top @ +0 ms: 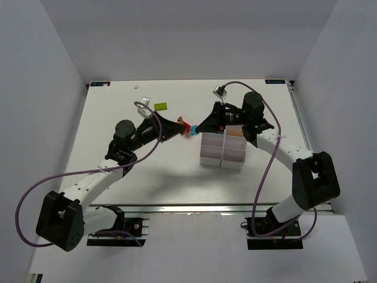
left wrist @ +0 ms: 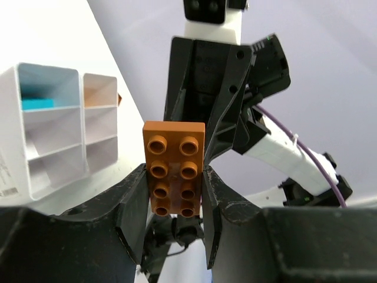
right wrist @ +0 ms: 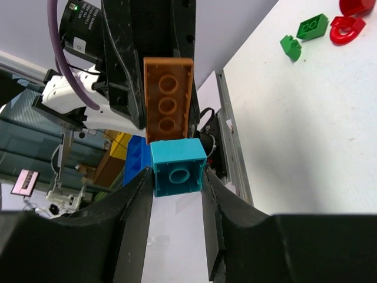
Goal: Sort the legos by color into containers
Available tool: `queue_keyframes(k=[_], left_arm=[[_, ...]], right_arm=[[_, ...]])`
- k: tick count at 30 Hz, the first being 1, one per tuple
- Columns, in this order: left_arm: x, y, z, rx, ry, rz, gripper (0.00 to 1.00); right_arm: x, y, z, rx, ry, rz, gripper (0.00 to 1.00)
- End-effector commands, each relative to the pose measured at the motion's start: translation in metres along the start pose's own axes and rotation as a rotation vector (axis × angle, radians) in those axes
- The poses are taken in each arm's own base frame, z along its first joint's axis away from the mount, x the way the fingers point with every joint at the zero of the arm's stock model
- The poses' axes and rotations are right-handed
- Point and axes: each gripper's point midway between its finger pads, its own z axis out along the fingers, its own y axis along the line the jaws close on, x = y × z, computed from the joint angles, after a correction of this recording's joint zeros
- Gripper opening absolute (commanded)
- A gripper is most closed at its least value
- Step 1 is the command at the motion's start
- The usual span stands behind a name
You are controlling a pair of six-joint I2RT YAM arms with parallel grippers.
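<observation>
Legos of two colours meet in the air between the arms. An orange lego (left wrist: 175, 156), a flat two-by-four plate, is clamped by its long sides in the jaws of the left gripper (left wrist: 175, 183), with its studs facing that wrist's camera. A cyan lego (right wrist: 178, 168), a square brick, is pinched between the jaws of the right gripper (right wrist: 178, 180), with its hollow underside toward its own camera. In the right wrist view the end of the orange plate sits against the top edge of the cyan brick; whether the two are pressed together I cannot tell. Seen from above, the pair hangs over the far middle of the white surface (top: 118, 159), the two grippers pointing tip to tip. Just near and right of that meeting point stand the containers (top: 212, 158), a white block of small bins resting on the surface. The left wrist view shows a cyan piece (left wrist: 38, 104) in one end bin and something orange-brown in the bin beside it. A lime green lego (top: 160, 107) lies on the surface farther back, left of the grippers. In the right wrist view a green lego (right wrist: 312, 26), a smaller green piece (right wrist: 290, 47) and red pieces (right wrist: 346, 29) lie close together on the surface.
</observation>
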Motion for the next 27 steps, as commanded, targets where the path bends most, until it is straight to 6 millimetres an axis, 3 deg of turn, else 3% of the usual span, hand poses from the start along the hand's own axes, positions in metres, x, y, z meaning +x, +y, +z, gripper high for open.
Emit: queue_keyframes(k=[1, 4, 5, 6, 7, 8, 9, 12, 14, 20, 27], left_arm=[[-0.006, -0.013, -0.006, 0.027, -0.008, 0.020, 0.11], [-0.008, -0.010, -0.007, 0.015, -0.011, 0.019, 0.11], [-0.008, -0.008, -0.008, 0.007, -0.011, 0.020, 0.10], [-0.009, -0.008, -0.008, 0.000, -0.013, 0.025, 0.10], [-0.008, 0.001, -0.009, -0.040, -0.005, 0.028, 0.10], [-0.010, 0.006, -0.011, -0.075, -0.014, 0.033, 0.09], [-0.011, 0.011, -0.011, -0.106, -0.016, 0.041, 0.08], [-0.010, 0.026, -0.017, -0.203, -0.016, 0.061, 0.08], [-0.007, 0.035, -0.021, -0.250, -0.007, 0.064, 0.08], [-0.002, 0.048, -0.031, -0.309, -0.017, 0.059, 0.08], [0.003, 0.055, -0.039, -0.335, -0.027, 0.048, 0.08]], right_arm=[[-0.004, 0.007, -0.002, -0.021, 0.005, -0.064, 0.00], [-0.005, 0.006, -0.004, -0.011, 0.012, -0.093, 0.00], [-0.017, 0.006, -0.003, 0.005, -0.002, -0.238, 0.00], [-0.011, -0.008, -0.005, 0.076, 0.032, -0.189, 0.00], [-0.016, -0.016, -0.007, 0.135, 0.037, -0.258, 0.00], [-0.039, -0.027, -0.009, 0.248, 0.019, -0.486, 0.00], [-0.033, -0.042, -0.016, 0.338, 0.053, -0.484, 0.00], [-0.057, -0.069, -0.039, 0.577, 0.032, -0.679, 0.00], [-0.068, -0.076, -0.053, 0.691, 0.004, -0.760, 0.00], [-0.062, -0.106, -0.075, 0.829, 0.070, -0.914, 0.00], [-0.045, -0.121, -0.079, 0.810, 0.189, -1.022, 0.00]])
